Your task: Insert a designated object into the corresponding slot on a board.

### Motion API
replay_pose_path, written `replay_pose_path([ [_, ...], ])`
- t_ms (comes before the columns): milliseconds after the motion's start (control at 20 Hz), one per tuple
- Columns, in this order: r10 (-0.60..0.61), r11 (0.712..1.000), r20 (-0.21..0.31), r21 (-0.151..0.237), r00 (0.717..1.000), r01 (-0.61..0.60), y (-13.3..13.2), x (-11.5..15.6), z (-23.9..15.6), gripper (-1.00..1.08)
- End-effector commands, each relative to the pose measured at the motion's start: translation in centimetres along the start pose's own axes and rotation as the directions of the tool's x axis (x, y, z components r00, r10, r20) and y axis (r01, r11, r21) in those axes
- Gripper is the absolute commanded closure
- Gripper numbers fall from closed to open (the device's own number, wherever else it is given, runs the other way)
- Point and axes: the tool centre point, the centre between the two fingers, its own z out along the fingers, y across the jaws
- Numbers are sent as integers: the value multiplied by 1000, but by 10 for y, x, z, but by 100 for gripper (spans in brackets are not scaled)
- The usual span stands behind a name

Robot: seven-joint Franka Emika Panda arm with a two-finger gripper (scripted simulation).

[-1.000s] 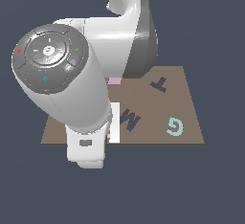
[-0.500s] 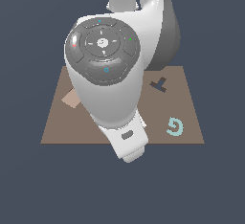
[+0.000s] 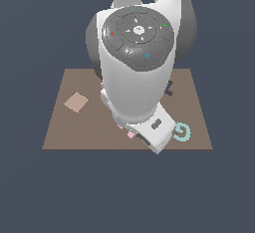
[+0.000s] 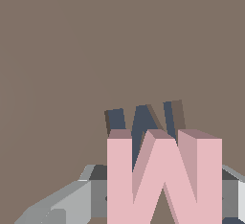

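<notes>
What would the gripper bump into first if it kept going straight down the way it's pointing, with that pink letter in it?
Probably the dark M-shaped slot in the brown board: the pink M held by the gripper hangs just beside it, not quite lined up. Height above it is unclear.

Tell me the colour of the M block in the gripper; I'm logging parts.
Light pink M block, clearest in the wrist view.

No printed text can be read; the teal letter G [image 3: 183,132] and a light tan square lie on the board [image 3: 60,132].
</notes>
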Motion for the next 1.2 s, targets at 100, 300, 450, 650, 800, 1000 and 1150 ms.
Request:
replay_pose_path([
  [100, -86, 996, 0, 0, 996, 86, 0, 9, -1, 108],
  [300, -128, 992, 0, 0, 992, 128, -1, 13, -1, 108],
  [450, -141, 990, 0, 0, 990, 141, -1, 15, -1, 108],
  [650, -137, 991, 0, 0, 991, 137, -1, 15, 2, 108],
  [800, -141, 990, 1, 0, 990, 141, -1, 15, 9, 108],
  [1000, -141, 990, 1, 0, 990, 141, -1, 15, 9, -92],
  [1150, -141, 990, 1, 0, 990, 141, -1, 15, 9, -92],
])
